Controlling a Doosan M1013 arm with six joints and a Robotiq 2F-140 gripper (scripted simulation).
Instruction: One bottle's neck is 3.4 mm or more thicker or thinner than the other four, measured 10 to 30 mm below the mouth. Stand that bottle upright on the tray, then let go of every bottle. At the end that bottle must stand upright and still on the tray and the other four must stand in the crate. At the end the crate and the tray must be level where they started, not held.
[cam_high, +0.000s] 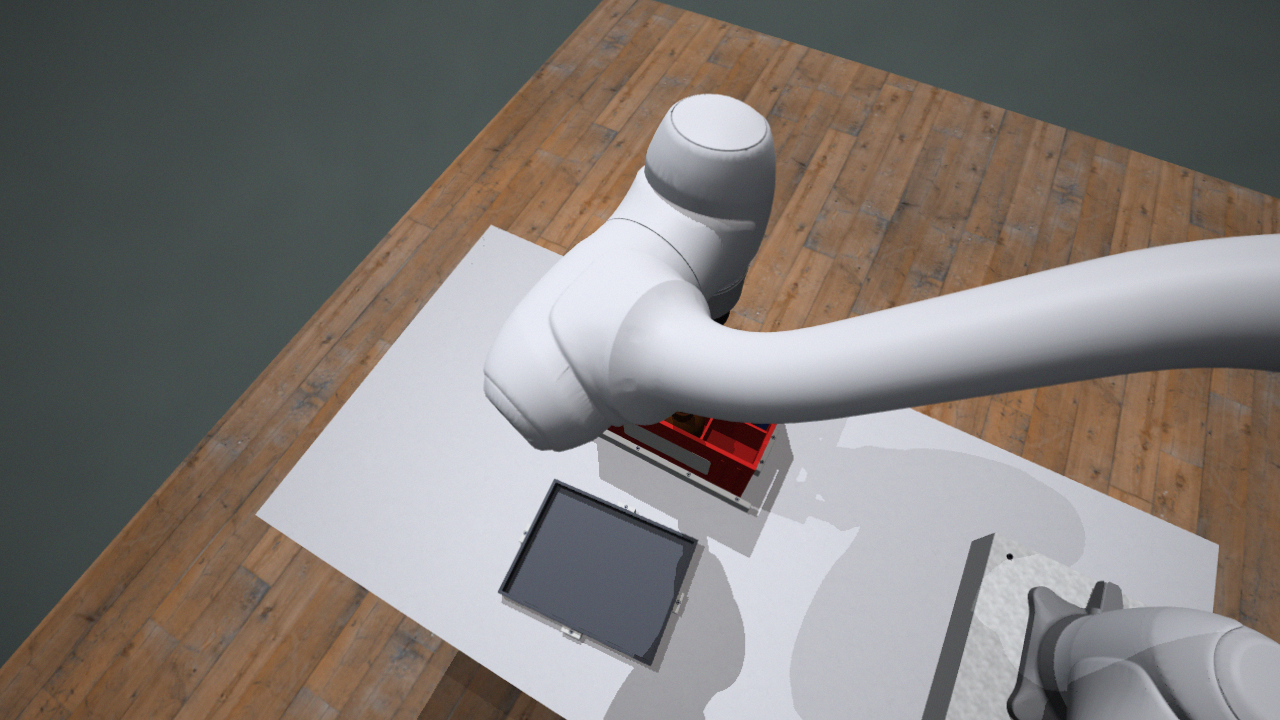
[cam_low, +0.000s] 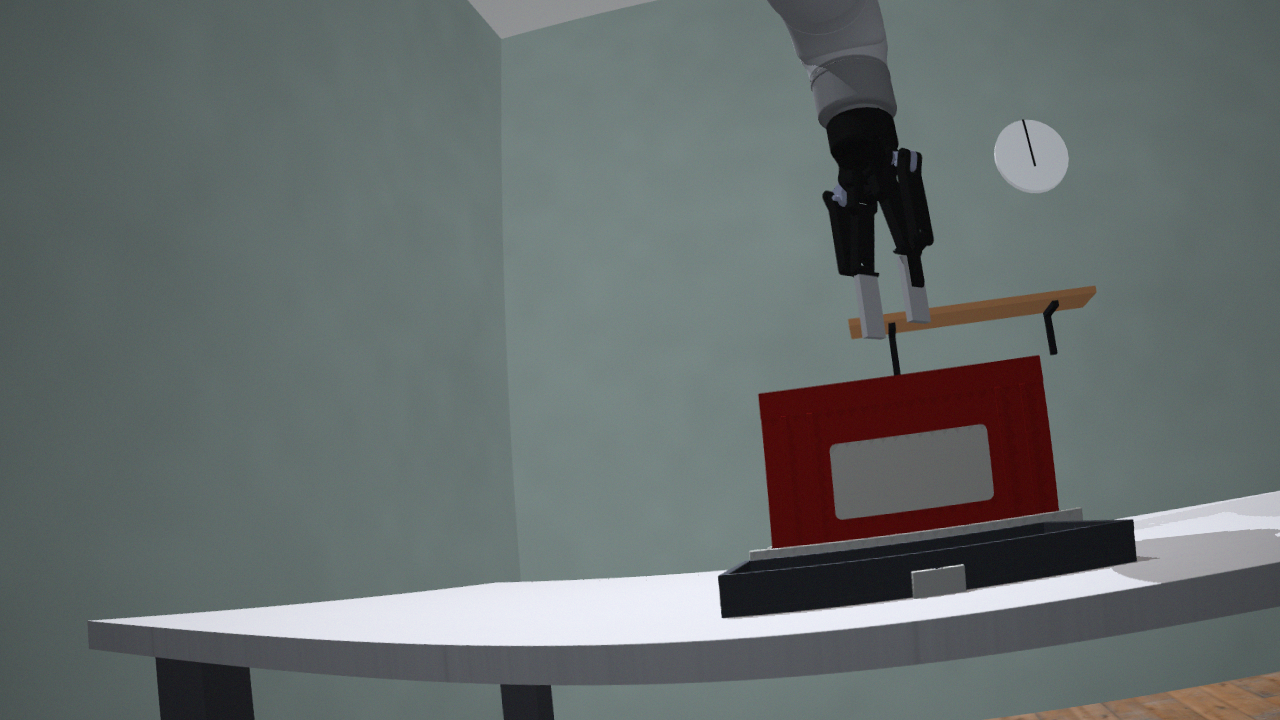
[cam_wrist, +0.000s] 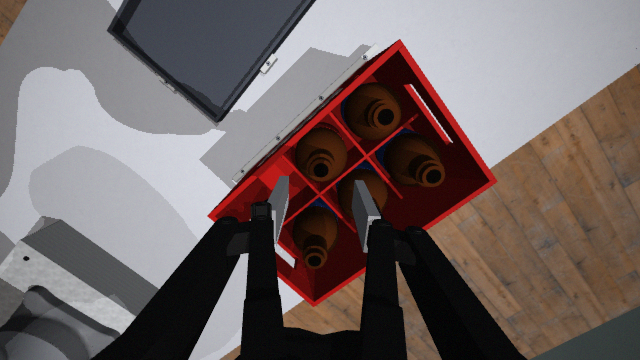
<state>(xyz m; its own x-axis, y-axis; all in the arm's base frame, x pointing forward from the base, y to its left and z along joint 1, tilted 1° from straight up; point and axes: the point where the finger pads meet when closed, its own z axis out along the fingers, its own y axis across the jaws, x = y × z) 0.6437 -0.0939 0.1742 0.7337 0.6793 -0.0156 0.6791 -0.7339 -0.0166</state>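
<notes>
The red crate (cam_high: 733, 480) (cam_low: 796, 483) (cam_wrist: 462, 175) stands behind the dark tray (cam_high: 595, 568) (cam_low: 805, 588) (cam_wrist: 200, 45), which holds no bottle. Brown bottles stand in the crate: one (cam_wrist: 364, 111) at the top in the wrist view, one (cam_wrist: 320, 150) left of it, one (cam_wrist: 407, 157) at the right, one (cam_wrist: 346, 192) partly behind a finger, and one (cam_wrist: 315, 231) lowest. One compartment (cam_wrist: 266, 184) at the left is empty. My gripper (cam_low: 895, 328) (cam_wrist: 320, 192) is part open and empty, above the crate's rim. The arm hides most of the crate in the top view. I cannot tell the necks' thickness apart.
A pale strip (cam_high: 671, 472) (cam_wrist: 300, 118) runs along the crate's tray side. Small pale brackets (cam_high: 571, 634) (cam_wrist: 269, 63) sit at the tray's edges. The arm's base (cam_high: 1145, 662) stands at the right in the top view. A wooden shelf (cam_low: 993, 308) shows on the wall behind.
</notes>
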